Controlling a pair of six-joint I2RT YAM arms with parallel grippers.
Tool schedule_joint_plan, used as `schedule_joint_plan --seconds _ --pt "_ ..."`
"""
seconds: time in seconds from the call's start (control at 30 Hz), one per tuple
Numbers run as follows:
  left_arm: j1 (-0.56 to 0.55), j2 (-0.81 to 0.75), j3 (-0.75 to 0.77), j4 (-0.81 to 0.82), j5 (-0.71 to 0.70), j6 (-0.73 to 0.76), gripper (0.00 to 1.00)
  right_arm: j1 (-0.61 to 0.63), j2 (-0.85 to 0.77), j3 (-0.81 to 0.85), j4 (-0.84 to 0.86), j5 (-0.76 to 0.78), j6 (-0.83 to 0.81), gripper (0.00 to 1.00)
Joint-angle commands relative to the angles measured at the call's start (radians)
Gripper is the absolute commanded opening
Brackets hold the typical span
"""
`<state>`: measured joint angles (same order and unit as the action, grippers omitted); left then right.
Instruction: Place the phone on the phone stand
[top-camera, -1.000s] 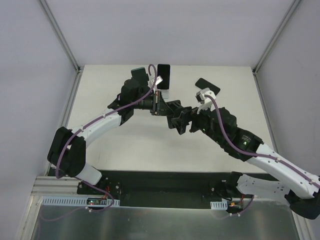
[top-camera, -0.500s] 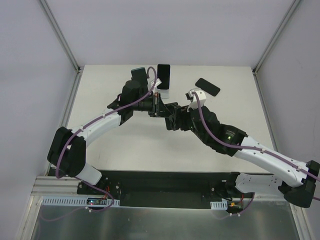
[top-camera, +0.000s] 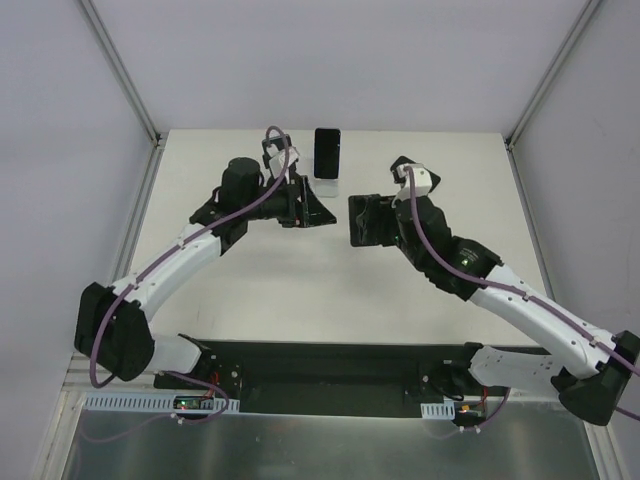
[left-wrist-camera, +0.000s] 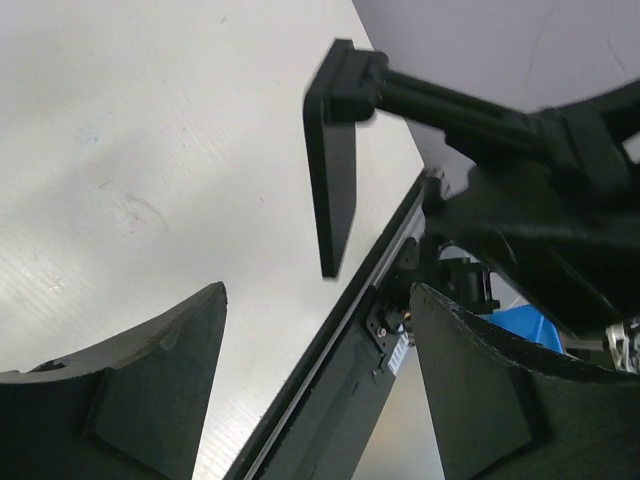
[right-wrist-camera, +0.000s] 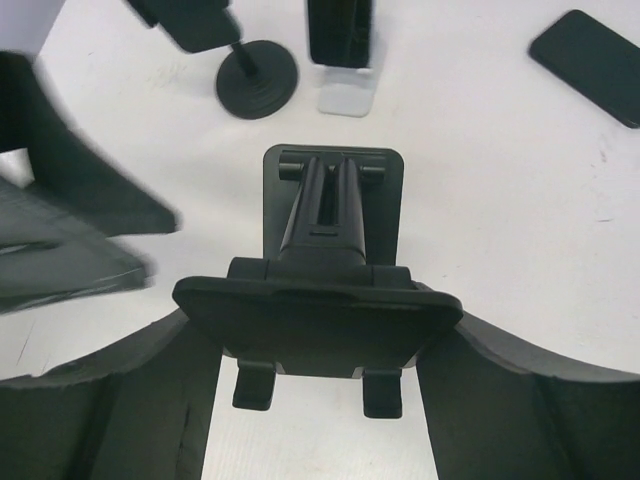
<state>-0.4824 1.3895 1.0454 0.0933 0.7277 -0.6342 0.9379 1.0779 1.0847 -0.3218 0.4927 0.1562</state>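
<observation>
A black phone stand (right-wrist-camera: 330, 215) with a flat base and two small lips hangs above the table, and my right gripper (right-wrist-camera: 320, 330) is shut on its back plate. From above, the stand (top-camera: 358, 222) is a dark block at the right gripper (top-camera: 366, 220). My left gripper (top-camera: 314, 206) is open and empty, a short way left of the stand (left-wrist-camera: 335, 170); its fingers (left-wrist-camera: 150, 390) are spread wide. The phone (right-wrist-camera: 590, 65) lies flat on the table at the far right, mostly hidden under the right wrist from above.
A second phone (top-camera: 327, 152) stands upright in a white holder (right-wrist-camera: 348, 98) at the back middle. A black stand with a round base (right-wrist-camera: 257, 80) sits to the left of it. The table's near edge with its black rail (left-wrist-camera: 370, 330) lies below the left gripper.
My left gripper has opened, let go of the phone stand and drawn back to the left. My right gripper closed on the stand and carried it a little to the right.
</observation>
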Motion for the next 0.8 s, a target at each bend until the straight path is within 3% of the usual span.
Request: schedule_joint_plan --seconds 0.0,0.13,0.23,0.37,0.63,0.77 --pt "0.031 -0.158 0.041 -0.087 -0.152 -0.036 0.72 -0.156 0.017 0.044 0.043 -0.111 -0.004 0.01" --pt "0.047 -0.297 0.03 -0.087 -0.244 -0.009 0.73 -0.287 0.117 0.108 0.102 -0.204 -0.04 0.01" --pt "0.051 -0.366 0.024 -0.089 -0.406 0.16 0.8 -0.369 0.243 0.168 0.142 -0.252 -0.07 0.01" --pt "0.062 -0.431 0.004 -0.122 -0.508 0.36 0.83 -0.464 0.474 0.353 0.158 -0.293 -0.115 0.01" --pt "0.059 -0.495 -0.073 -0.135 -0.533 0.45 0.83 -0.496 0.891 0.71 0.144 -0.326 -0.149 0.01" --pt "0.059 -0.501 -0.065 -0.144 -0.543 0.481 0.82 -0.498 1.013 0.84 0.122 -0.309 -0.15 0.01"
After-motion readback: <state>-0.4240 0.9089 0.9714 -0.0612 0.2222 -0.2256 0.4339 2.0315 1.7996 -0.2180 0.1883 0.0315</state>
